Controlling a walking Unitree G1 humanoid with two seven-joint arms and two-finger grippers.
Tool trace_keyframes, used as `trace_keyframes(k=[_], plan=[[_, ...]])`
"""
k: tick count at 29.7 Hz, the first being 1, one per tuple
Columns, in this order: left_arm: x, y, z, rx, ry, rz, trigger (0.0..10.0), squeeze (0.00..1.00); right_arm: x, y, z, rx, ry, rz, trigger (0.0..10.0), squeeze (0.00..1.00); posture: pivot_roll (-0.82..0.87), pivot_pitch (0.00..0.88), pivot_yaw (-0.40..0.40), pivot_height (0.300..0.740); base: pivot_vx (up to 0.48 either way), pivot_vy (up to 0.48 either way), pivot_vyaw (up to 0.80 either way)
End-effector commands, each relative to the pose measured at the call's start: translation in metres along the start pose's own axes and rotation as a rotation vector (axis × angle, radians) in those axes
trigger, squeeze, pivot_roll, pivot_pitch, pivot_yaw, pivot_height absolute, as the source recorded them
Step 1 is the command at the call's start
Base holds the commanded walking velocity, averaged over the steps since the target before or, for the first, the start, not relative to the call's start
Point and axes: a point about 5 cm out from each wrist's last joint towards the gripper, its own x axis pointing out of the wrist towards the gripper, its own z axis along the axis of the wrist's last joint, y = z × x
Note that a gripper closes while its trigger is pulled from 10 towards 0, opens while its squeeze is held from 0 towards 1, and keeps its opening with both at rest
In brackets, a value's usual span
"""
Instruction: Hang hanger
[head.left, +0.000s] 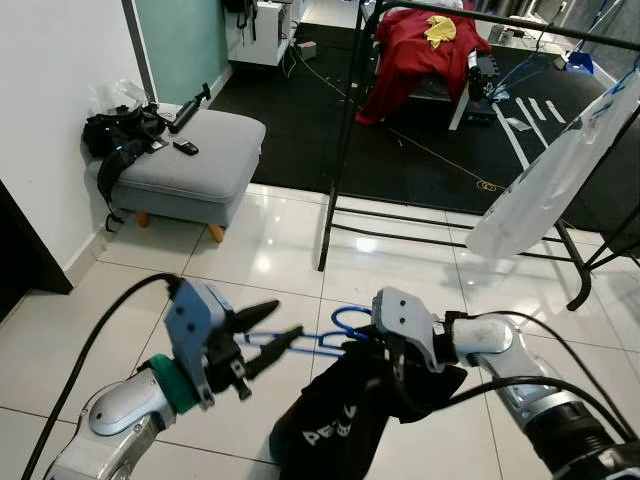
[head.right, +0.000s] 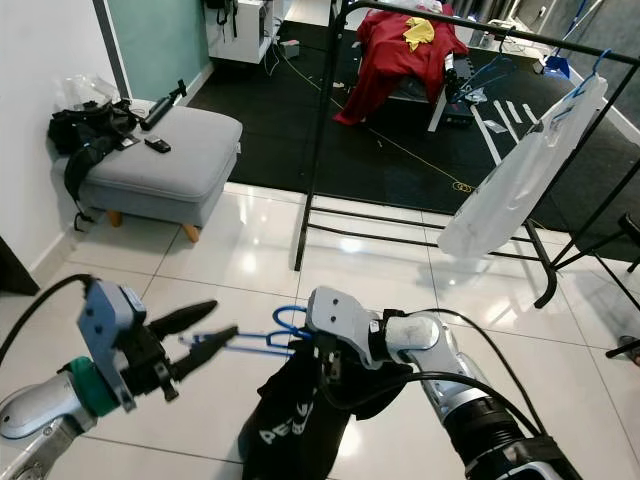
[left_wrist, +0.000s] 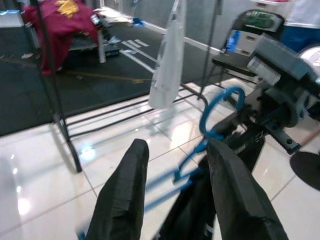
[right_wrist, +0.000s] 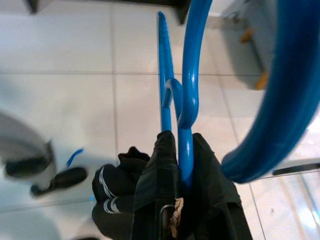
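Note:
My right gripper (head.left: 388, 352) is shut on the neck of a blue hanger (head.left: 338, 326), just below its hook. A black garment (head.left: 335, 420) with white lettering hangs from the hanger over the white tiles. In the right wrist view the fingers (right_wrist: 155, 175) pinch the hanger's stem (right_wrist: 186, 150). My left gripper (head.left: 268, 338) is open at the hanger's left end, whose blue bars (left_wrist: 175, 182) lie between its fingers (left_wrist: 125, 190). The black clothes rack (head.left: 344, 130) stands ahead, its top rail (head.right: 470, 25) well above both grippers.
A white plastic garment cover (head.left: 545, 170) hangs on the rack's right side. A grey ottoman (head.left: 190, 160) with a black bag (head.left: 120, 135) stands at the left wall. A red cloth (head.left: 420, 50) is draped over furniture on the dark mat behind the rack.

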Motion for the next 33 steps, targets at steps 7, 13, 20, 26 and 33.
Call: trace_keyframes(k=[7, 13, 20, 26, 33], plan=[[0.001, 0.008, -0.023, -0.086, 0.115, 0.180, 10.0, 0.00, -0.004, -0.012, 0.013, 0.005, -0.065, -0.245, 10.0, 0.00, -0.08, 0.162, 0.027, 0.740, 0.000, 0.000, 0.00], [0.009, 0.002, -0.035, -0.002, 0.206, 0.188, 10.0, 0.00, -0.002, -0.013, 0.031, 0.010, -0.138, -0.341, 10.0, 0.00, -0.08, 0.162, 0.029, 0.740, 0.000, 0.000, 0.00], [0.032, -0.014, -0.040, 0.018, 0.228, 0.115, 10.0, 0.00, 0.007, -0.006, 0.065, 0.079, -0.275, -0.358, 10.0, 0.00, -0.10, 0.158, 0.030, 0.740, 0.000, 0.000, 0.00], [0.041, -0.023, -0.034, -0.008, 0.178, 0.053, 10.0, 0.00, 0.008, -0.004, 0.079, 0.087, -0.324, -0.332, 10.0, 0.00, -0.10, 0.157, 0.030, 0.740, 0.000, 0.000, 0.00], [0.052, -0.033, -0.030, 0.042, 0.122, -0.057, 10.0, 0.00, -0.003, 0.004, 0.096, 0.074, -0.310, -0.079, 10.0, 0.00, -0.11, 0.157, 0.009, 0.740, 0.000, 0.000, 0.00]])
